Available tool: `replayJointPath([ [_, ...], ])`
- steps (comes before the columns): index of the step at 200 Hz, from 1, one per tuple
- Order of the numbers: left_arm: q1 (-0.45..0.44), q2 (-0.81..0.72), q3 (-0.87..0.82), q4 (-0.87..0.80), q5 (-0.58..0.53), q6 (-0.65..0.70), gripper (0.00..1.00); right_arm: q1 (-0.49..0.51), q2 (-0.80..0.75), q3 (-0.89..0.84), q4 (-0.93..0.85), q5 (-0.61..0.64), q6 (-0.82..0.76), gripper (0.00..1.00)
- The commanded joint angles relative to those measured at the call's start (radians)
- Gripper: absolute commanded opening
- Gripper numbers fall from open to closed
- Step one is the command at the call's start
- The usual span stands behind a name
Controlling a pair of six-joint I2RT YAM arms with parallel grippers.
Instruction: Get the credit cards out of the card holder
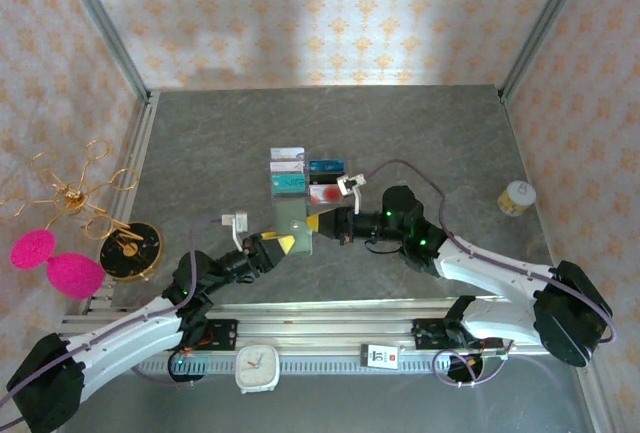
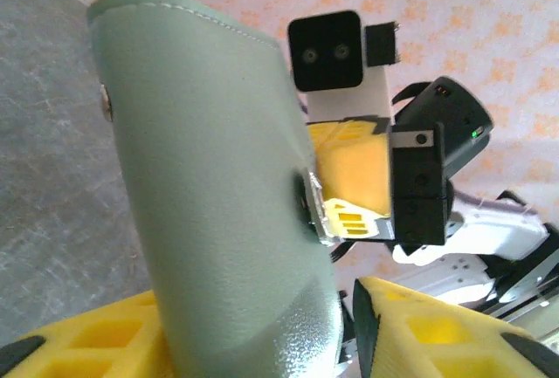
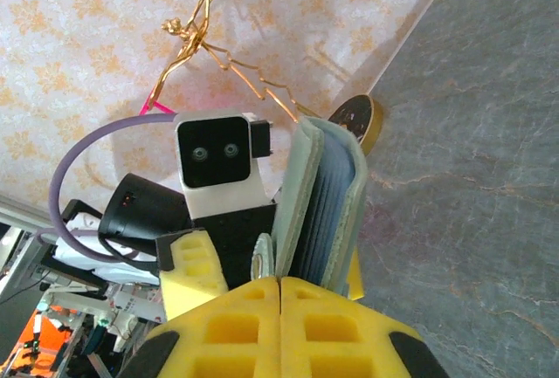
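The sage-green card holder (image 1: 295, 221) is held up off the table between both grippers. My left gripper (image 1: 284, 244) is closing on it from the near left. In the left wrist view the holder's cover (image 2: 210, 203) runs between the two yellow fingers (image 2: 419, 326). My right gripper (image 1: 322, 221) comes in from the right with its fingers pressed together (image 3: 279, 284). They pinch the edge of one cover beside the metal snap (image 3: 262, 260). The holder gapes slightly, and the edges of clear plastic sleeves (image 3: 321, 199) show stacked inside it.
Several cards (image 1: 305, 175) lie in a block just beyond the holder. A gold wire stand (image 1: 75, 193), pink pads (image 1: 55, 263) and a black disc (image 1: 131, 249) sit at far left. A jar (image 1: 516, 197) stands right, a white clock (image 1: 256, 365) on the near rail.
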Motion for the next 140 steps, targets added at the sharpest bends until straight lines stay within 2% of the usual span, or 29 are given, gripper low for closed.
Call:
replayJointPath([
  [1, 0.001, -0.036, -0.074, 0.043, 0.016, 0.011, 0.32, -0.002, 0.006, 0.019, -0.028, 0.057, -0.006, 0.0],
  [12, -0.001, -0.039, -0.073, 0.023, 0.001, 0.014, 0.2, -0.001, 0.017, 0.017, -0.042, 0.074, 0.0, 0.0],
  [32, -0.004, -0.028, -0.054, -0.038, -0.04, 0.027, 0.04, 0.0, 0.032, 0.029, -0.117, 0.145, 0.006, 0.0],
  [39, -0.007, -0.016, -0.041, -0.07, -0.059, 0.032, 0.0, 0.0, 0.032, 0.034, -0.159, 0.199, 0.013, 0.08],
  [58, -0.04, 0.023, -0.003, -0.17, -0.162, 0.068, 0.0, 0.003, 0.0, 0.051, -0.292, 0.357, 0.023, 0.38],
  [73, -0.085, 0.052, 0.003, -0.201, -0.286, 0.075, 0.0, 0.01, -0.05, 0.048, -0.361, 0.471, 0.046, 0.49],
  [87, -0.133, 0.091, 0.018, -0.219, -0.4, 0.091, 0.0, 0.025, -0.093, 0.039, -0.402, 0.558, 0.067, 0.54],
  [115, -0.246, 0.213, 0.101, -0.241, -0.581, 0.153, 0.0, 0.115, -0.108, 0.054, -0.47, 0.703, 0.085, 0.57],
  [140, -0.284, 0.33, 0.144, -0.168, -0.631, 0.157, 0.0, 0.176, -0.041, 0.07, -0.458, 0.728, 0.114, 0.58],
])
